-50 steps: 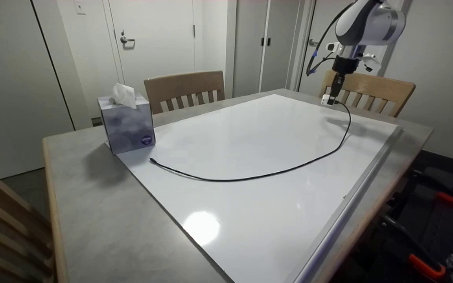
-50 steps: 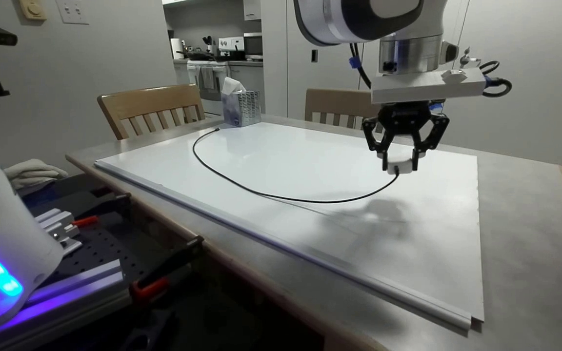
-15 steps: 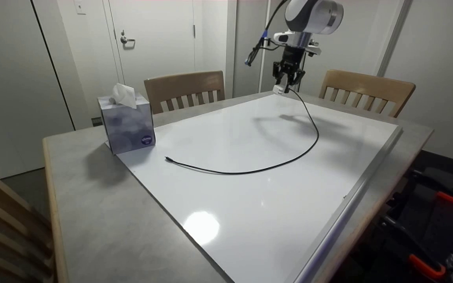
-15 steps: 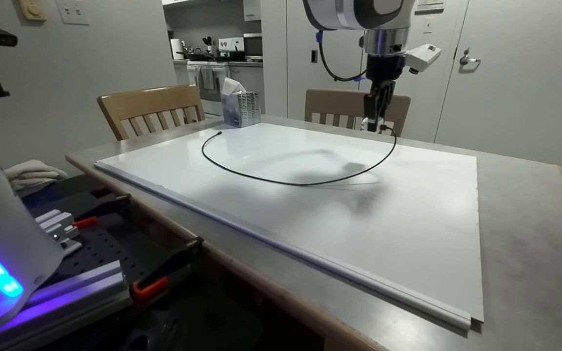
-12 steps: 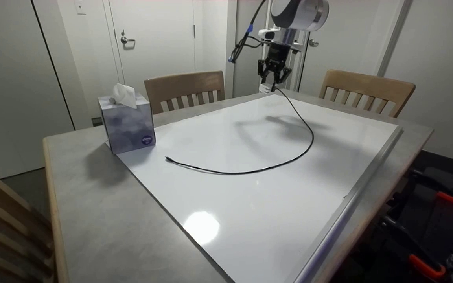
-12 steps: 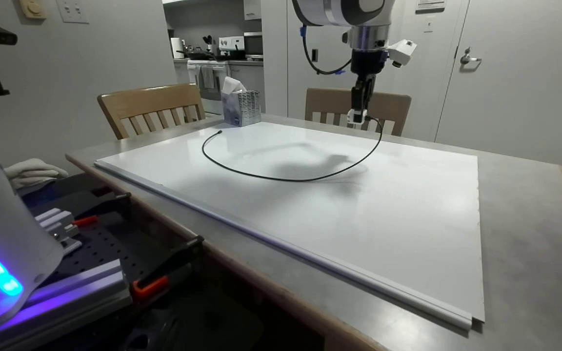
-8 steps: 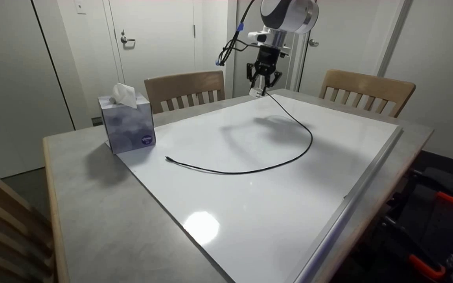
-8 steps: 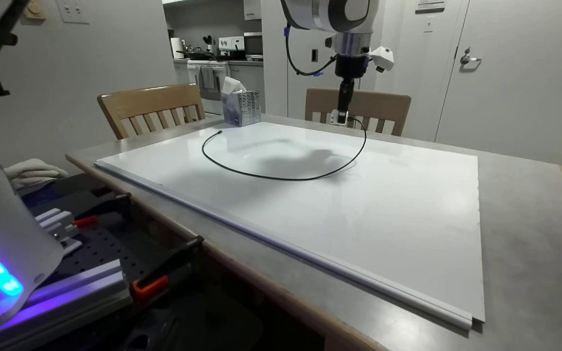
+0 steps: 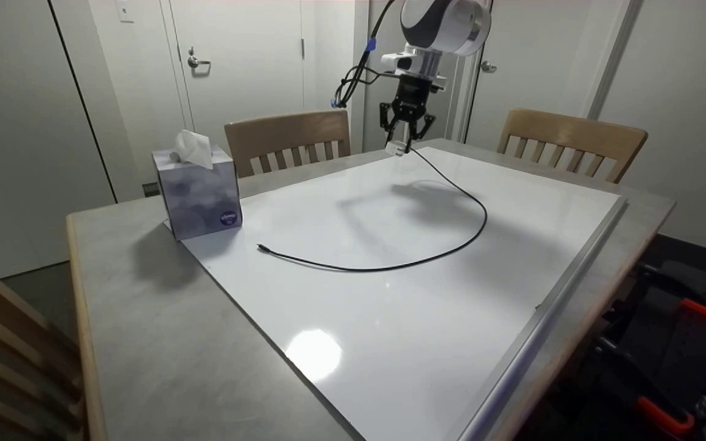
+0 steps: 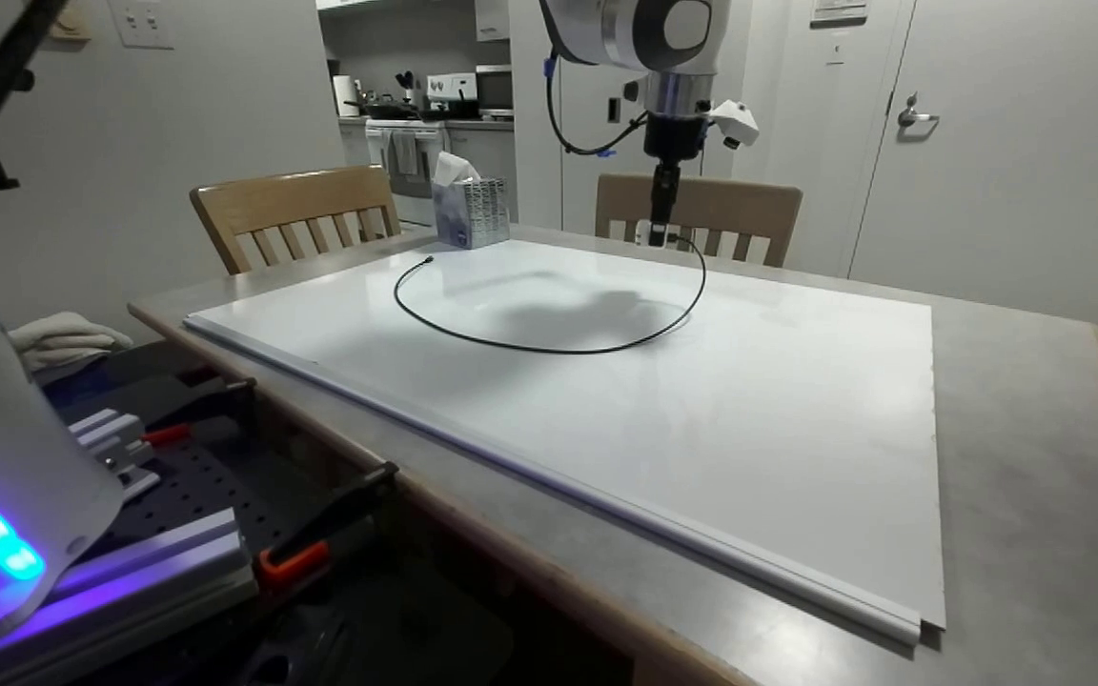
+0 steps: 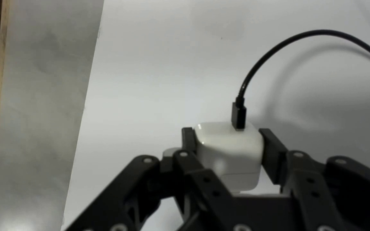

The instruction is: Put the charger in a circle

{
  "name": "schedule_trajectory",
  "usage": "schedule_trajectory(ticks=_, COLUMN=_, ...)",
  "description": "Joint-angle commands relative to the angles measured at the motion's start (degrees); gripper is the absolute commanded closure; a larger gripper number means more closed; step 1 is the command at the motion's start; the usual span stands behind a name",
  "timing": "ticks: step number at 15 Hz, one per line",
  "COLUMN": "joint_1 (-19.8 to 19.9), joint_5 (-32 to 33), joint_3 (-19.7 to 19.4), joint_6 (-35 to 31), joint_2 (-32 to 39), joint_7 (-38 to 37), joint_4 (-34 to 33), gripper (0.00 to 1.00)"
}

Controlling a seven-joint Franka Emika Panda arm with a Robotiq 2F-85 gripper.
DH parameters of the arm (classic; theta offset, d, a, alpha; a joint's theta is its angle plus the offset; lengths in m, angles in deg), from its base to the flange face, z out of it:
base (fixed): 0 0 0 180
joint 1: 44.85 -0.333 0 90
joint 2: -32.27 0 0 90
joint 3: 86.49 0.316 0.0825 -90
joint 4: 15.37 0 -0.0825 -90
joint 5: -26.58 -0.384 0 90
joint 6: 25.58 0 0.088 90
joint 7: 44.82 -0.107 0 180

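Charger [image 9: 365,270], one: white plug block [image 11: 231,155] held in the claw [image 11: 228,141], jaws spread to its width, raised above white board [image 9: 426,343] toward the far edge of the desk [image 9: 163,343] in both exterior views. Black cable [image 11: 323,32], bent in an open bow down onto the board, contact point hard to judge. Dark tip [image 9: 263,248] near tissue box [image 9: 203,199], by a desk corner.

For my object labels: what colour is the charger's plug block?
The plug block is white, clearest in the wrist view.
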State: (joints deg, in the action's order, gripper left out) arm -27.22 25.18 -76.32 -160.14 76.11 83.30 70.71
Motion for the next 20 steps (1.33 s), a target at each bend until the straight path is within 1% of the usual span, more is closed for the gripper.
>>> schedule_trajectory(ticks=1, joint_1=-3.13, joint_5=0.28, joint_3=0.86, joint_6=4.06, joint_2=1.88, joint_7=6.91, joint_4=-4.13, gripper=0.74)
schedule_trajectory(ticks=4, joint_1=-5.44, joint_5=-0.29, joint_3=2.22, joint_6=7.02, joint_2=3.13, joint_7=12.76, joint_4=-5.23, gripper=0.74)
schedule_trajectory(ticks=5, joint_1=-5.68, joint_5=-1.14, joint_3=0.35, joint_6=4.87, joint_2=1.01, joint_7=9.03, joint_4=-2.61, gripper=0.74)
schedule_trajectory(ticks=6, joint_1=-6.44, joint_5=-1.19, joint_3=0.42, joint_6=5.02, joint_2=1.33, joint_7=9.07, joint_4=-2.78, gripper=0.49)
schedule_trajectory(ticks=8, joint_1=-6.88, joint_5=-1.04, joint_3=0.05, joint_6=4.94, joint_2=1.47, joint_7=8.61, joint_4=-2.79, gripper=0.49)
schedule_trajectory(ticks=10, joint_1=-6.49, joint_5=-1.03, joint_3=-0.29, joint_6=4.94, joint_2=1.47, joint_7=8.61, joint_4=-2.80, gripper=0.49)
schedule_trajectory(ticks=11, joint_1=-6.40, joint_5=-1.02, joint_3=-0.40, joint_6=4.94, joint_2=1.47, joint_7=8.61, joint_4=-2.80, gripper=0.74)
schedule_trajectory(ticks=13, joint_1=-7.07, joint_5=0.72, joint_3=0.21, joint_6=6.71, joint_2=1.30, joint_7=12.72, joint_4=-2.99, gripper=0.74)
schedule_trajectory(ticks=14, joint_1=-8.19, joint_5=2.72, joint_3=-0.33, joint_6=6.73, joint_2=0.77, joint_7=14.65, joint_4=-2.30, gripper=0.74)
schedule_trajectory(ticks=19, joint_1=-11.37, joint_5=6.86, joint_3=0.29, joint_6=2.72, joint_2=-0.93, joint_7=22.29, joint_4=3.02, gripper=0.74)
schedule_trajectory(ticks=20, joint_1=-12.05, joint_5=8.03, joint_3=-0.03, joint_6=1.01, joint_2=-1.38, joint_7=23.67, joint_4=4.51, gripper=0.74)
